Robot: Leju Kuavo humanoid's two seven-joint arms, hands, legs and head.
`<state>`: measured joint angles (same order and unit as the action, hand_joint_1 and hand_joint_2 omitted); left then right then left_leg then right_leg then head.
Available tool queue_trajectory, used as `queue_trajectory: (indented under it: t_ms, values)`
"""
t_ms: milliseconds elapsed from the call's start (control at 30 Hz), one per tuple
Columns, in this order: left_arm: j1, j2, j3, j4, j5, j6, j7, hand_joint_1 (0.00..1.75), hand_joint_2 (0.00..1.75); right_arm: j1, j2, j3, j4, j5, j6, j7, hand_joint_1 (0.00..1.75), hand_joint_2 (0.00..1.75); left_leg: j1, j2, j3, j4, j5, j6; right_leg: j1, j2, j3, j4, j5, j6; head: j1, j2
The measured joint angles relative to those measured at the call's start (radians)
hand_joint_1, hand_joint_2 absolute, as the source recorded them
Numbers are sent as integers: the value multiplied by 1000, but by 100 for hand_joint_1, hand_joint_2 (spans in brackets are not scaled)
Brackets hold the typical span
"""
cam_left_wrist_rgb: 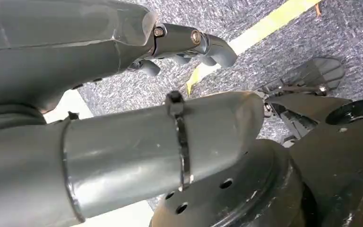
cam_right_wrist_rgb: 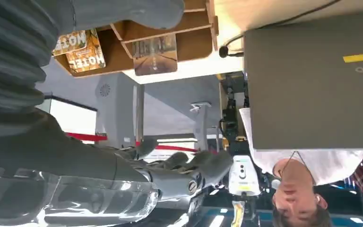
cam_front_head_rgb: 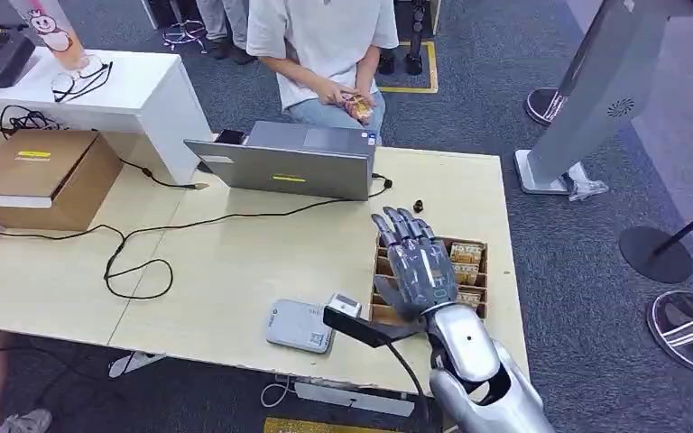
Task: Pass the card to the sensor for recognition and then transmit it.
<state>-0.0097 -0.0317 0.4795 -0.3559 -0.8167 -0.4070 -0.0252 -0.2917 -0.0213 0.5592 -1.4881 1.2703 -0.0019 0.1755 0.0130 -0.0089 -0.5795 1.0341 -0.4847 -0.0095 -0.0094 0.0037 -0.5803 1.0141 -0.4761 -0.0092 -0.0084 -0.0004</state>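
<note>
Right hand (cam_front_head_rgb: 420, 262) hovers, fingers (cam_front_head_rgb: 403, 225) spread, over card rack (cam_front_head_rgb: 471, 271) at table edge (cam_front_head_rgb: 516, 298).

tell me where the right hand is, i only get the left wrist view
Observer: The right hand hovers over the card box at the table's right end, fingers apart, holding nothing.
Operator: any cards in that box
Observer: Yes, the right wrist view shows cards printed HOTEL standing in its slots.
Operator: and the sensor
Observer: A flat grey reader lies left of the box, near the front edge.
</note>
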Motion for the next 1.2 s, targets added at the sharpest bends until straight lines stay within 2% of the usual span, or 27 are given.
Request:
queue_trajectory:
  t_ms: [67,200,467,767,900,967,1000,1033,1067,1200]
  values:
    - [3,-1,5,0,-1,0,0,0,0,3,-3,0,-3,8,11,10,44,175,0,0,0,0,0,0,0,0,0,0,0,0,0,0]
    - [5,-2,16,0,-8,0,0,0,0,11,-10,-2,-13,20,27,23,58,175,0,0,0,0,0,0,0,0,0,0,0,0,0,0]
    - [6,-3,27,0,-19,-4,0,0,0,36,-27,-16,-50,53,55,53,51,175,0,0,0,0,0,0,0,0,0,0,0,0,0,0]
    - [6,-6,40,-1,-33,-5,0,0,0,70,-47,-40,-83,74,68,66,52,175,0,0,0,0,0,0,0,0,0,0,0,0,0,0]
    - [6,-6,43,-1,-36,-5,0,0,0,88,-58,-48,-89,77,69,68,61,175,0,0,0,0,0,0,0,0,0,0,0,0,0,0]
    - [5,-6,44,-1,-38,-5,0,0,0,94,-63,-52,-90,78,69,68,72,175,0,0,0,0,0,0,0,0,0,0,0,0,0,0]
    - [6,-6,45,-1,-39,-5,0,0,0,96,-65,-53,-90,78,69,68,70,175,0,0,0,0,0,0,0,0,0,0,0,0,0,0]
    - [6,-6,47,-1,-39,-5,-1,0,0,99,-67,-55,-90,79,69,68,80,175,0,0,0,0,0,0,0,0,0,0,0,0,0,0]
    - [6,-6,47,-1,-40,-5,-1,0,0,101,-69,-56,-90,79,71,68,73,175,0,0,0,0,0,0,0,0,0,0,0,0,0,0]
    - [6,-6,48,-1,-42,-5,-6,0,0,107,-71,-58,-88,79,76,68,75,175,0,0,0,0,0,0,0,0,0,0,0,0,0,0]
